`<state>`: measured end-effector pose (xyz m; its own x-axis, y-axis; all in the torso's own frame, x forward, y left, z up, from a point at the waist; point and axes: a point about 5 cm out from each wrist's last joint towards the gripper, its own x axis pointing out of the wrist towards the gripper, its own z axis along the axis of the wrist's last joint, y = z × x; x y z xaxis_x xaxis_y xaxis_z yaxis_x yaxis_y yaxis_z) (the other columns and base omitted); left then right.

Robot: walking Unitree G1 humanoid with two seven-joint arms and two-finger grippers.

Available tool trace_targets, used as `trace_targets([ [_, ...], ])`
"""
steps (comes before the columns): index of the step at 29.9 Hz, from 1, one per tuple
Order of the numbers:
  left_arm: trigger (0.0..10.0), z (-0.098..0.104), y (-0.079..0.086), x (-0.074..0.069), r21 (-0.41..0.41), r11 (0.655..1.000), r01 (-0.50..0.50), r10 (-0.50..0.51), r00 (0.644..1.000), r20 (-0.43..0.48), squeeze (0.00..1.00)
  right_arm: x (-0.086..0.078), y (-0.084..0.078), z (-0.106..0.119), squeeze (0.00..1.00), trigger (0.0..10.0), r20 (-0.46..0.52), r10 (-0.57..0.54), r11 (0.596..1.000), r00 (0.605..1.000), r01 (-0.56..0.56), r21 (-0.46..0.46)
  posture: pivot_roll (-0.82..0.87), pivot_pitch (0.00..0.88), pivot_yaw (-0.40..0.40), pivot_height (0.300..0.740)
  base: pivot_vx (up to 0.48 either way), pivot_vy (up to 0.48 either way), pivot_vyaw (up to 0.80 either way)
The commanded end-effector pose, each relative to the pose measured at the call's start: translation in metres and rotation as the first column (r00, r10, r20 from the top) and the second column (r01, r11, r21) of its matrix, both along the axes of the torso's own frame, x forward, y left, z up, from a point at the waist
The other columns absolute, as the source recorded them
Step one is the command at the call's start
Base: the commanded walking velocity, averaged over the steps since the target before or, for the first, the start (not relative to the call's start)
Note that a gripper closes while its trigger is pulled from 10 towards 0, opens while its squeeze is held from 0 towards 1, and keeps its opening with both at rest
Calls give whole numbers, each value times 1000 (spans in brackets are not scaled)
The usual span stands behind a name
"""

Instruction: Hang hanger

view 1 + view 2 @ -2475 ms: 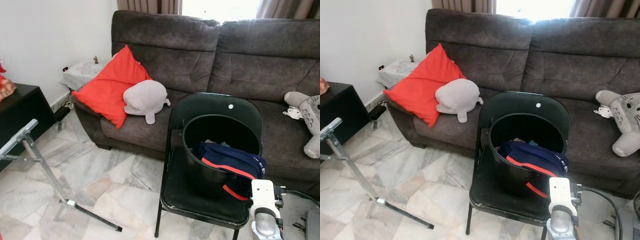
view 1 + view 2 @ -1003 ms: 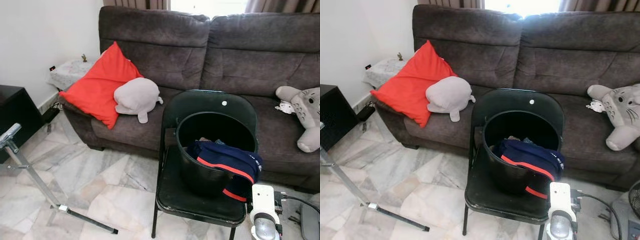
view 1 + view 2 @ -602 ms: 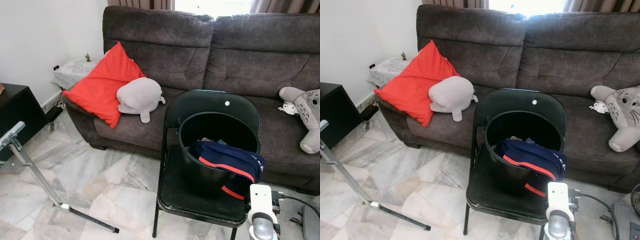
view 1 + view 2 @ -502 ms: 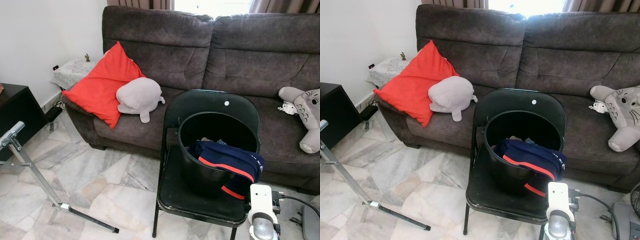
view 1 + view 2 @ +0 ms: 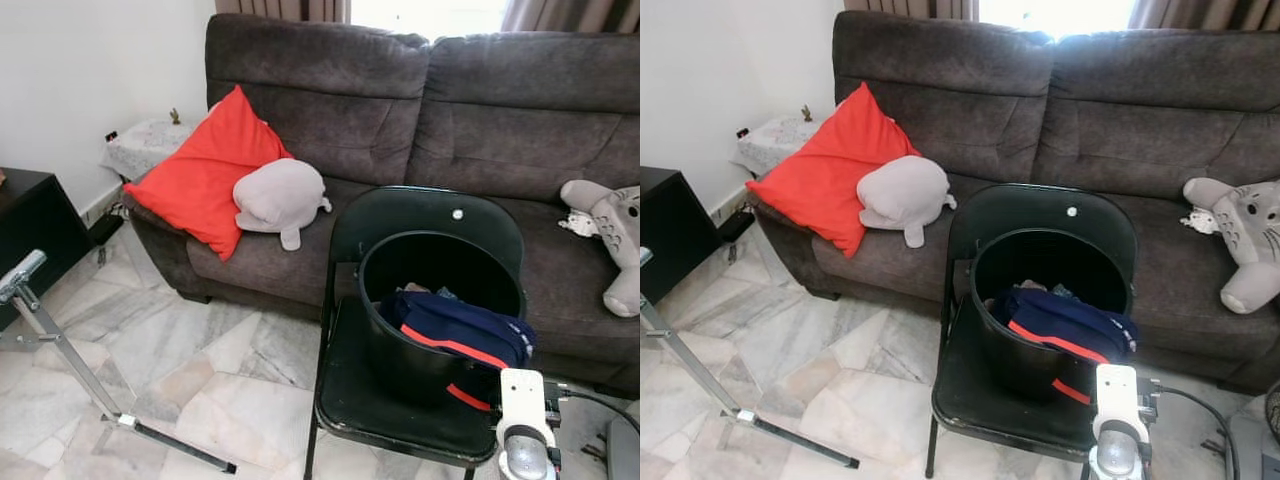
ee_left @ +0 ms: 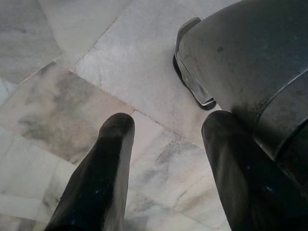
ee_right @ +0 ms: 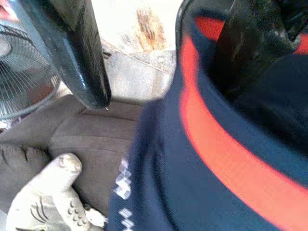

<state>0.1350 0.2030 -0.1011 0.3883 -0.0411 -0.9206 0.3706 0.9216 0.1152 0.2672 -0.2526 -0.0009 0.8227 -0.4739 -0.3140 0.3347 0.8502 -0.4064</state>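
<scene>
Beside the black bucket [image 5: 440,300], right claw [image 7: 159,62] gapes empty next to the navy garment [image 5: 455,330]; left claw [image 6: 163,168] open, idle; no hanger spotted, so search first.

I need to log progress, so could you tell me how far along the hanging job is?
Nothing looks done yet. The right claw is open beside the navy garment draped over the black bucket on the chair; the left claw hangs open above the floor. Picking and hanging remain.

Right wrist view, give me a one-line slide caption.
Open right gripper poised beside the navy garment with a red stripe draped over the black bucket's rim.
</scene>
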Motion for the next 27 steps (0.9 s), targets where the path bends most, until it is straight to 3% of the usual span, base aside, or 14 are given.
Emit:
trace_targets([
  [1,10000,-1,2,-4,6,1000,7,-6,1000,-15,0,3,1,2,0,10000,15,3,1000,1000,-3,3,49,27,51,687,296,0,0],
  [5,10000,-1,2,-4,5,1000,6,-6,1000,-15,0,3,1,2,0,10000,15,2,1000,1000,-2,3,50,26,51,687,291,0,0],
  [14,10000,-1,1,-4,-4,1000,6,-6,1000,-21,0,1,2,0,0,10000,9,-11,1000,1000,11,-4,51,25,48,687,0,0,0],
  [27,10000,-1,1,-4,-4,1000,7,-7,1000,-24,0,-1,-16,6,0,10000,8,-86,994,996,86,-64,53,30,49,687,0,0,0],
])
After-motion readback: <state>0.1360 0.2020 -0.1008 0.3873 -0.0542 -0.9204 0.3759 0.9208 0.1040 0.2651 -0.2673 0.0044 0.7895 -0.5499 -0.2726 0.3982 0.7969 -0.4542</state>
